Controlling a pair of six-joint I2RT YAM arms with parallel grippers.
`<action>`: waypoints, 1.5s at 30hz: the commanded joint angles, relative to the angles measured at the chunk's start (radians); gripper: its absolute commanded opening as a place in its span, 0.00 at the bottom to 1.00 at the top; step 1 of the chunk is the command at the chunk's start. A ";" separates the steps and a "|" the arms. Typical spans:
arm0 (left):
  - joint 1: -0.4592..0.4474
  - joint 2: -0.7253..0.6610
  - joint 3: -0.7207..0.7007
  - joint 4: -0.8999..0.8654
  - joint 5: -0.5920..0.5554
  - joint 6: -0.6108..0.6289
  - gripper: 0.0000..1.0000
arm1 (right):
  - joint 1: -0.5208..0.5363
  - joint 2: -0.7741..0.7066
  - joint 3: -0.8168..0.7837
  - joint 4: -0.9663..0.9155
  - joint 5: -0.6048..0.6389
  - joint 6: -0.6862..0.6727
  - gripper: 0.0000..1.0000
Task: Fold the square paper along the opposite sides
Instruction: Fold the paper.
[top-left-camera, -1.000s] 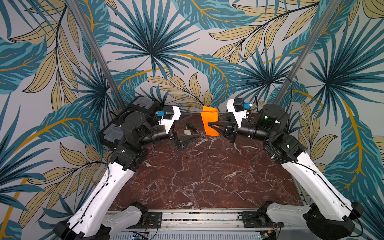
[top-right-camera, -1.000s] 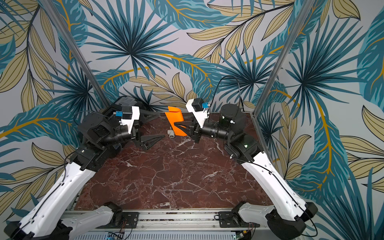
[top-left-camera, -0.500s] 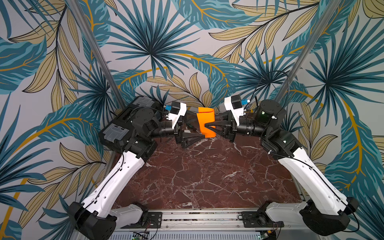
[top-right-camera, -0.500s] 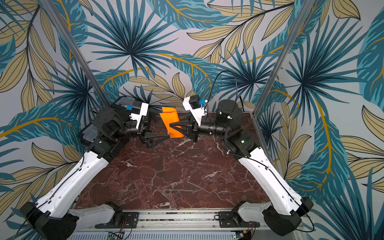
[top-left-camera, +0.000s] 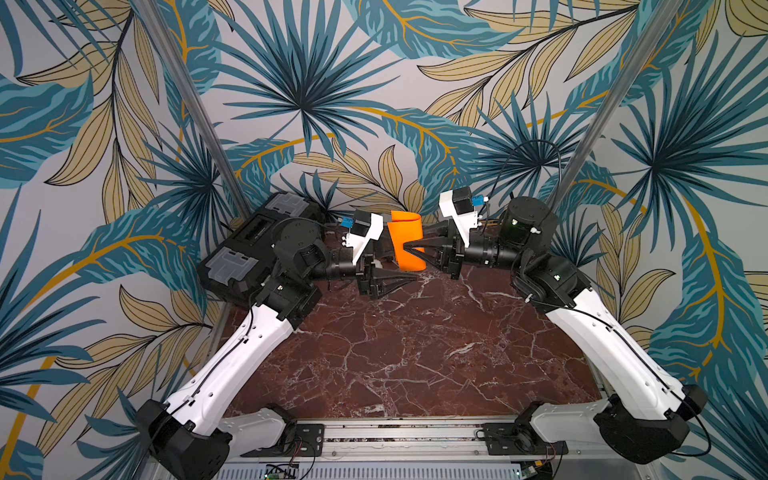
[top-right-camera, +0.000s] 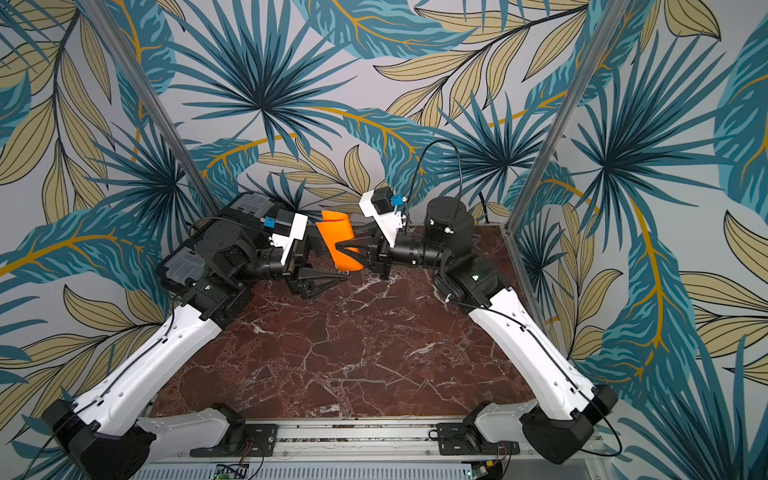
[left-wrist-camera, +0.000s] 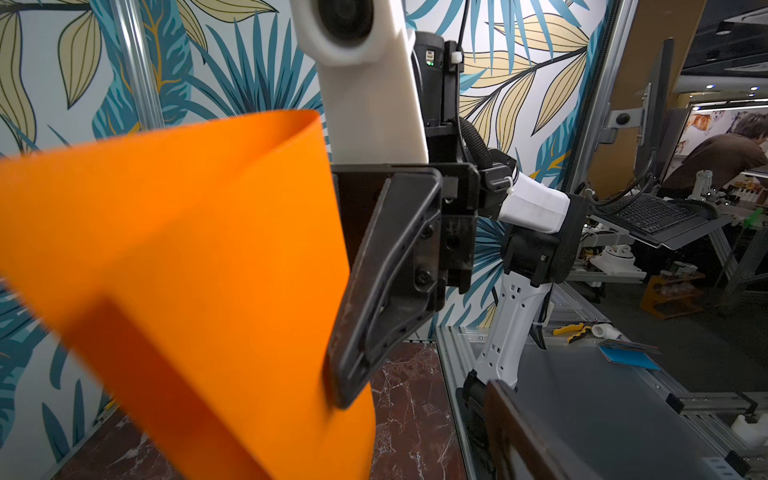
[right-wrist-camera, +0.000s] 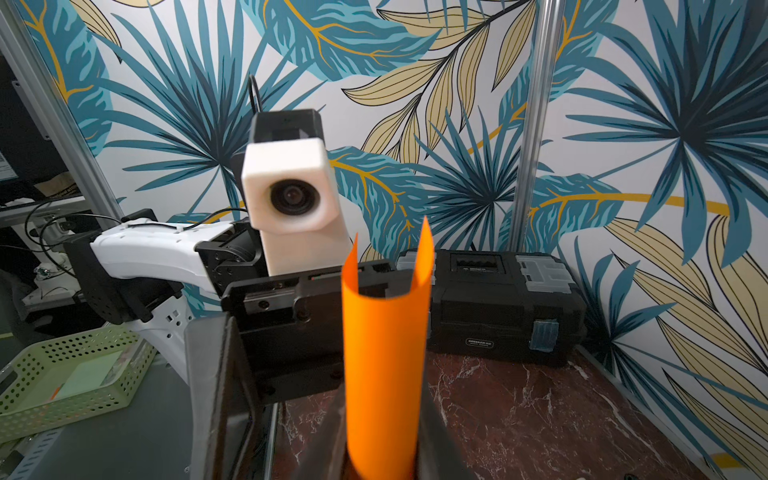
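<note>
The right gripper (top-left-camera: 411, 248) was clamped on the orange paper (top-left-camera: 405, 235), holding it in the air above the middle of the tabletop's (top-left-camera: 415, 353) back edge. The sheet curled into an open U, its two free edges apart. The left gripper (top-left-camera: 397, 282) sat just beside the sheet's lower end, fingers apart and gripping nothing that showed. To fold well, the left likely needed to bring the opposite edges level before pinching, because closing on a skewed curl would set a crooked crease. The right's hold should stay firm, since thin paper slips easily.
</note>
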 joint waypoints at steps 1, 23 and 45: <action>-0.007 -0.018 -0.020 -0.023 -0.028 0.019 0.74 | 0.003 -0.011 -0.008 0.031 0.028 0.004 0.26; -0.012 -0.018 0.007 0.013 -0.017 0.010 0.84 | 0.003 -0.033 -0.071 0.182 0.000 0.094 0.26; -0.031 0.026 0.006 0.258 0.020 -0.181 0.91 | 0.002 -0.074 -0.161 0.406 -0.012 0.254 0.26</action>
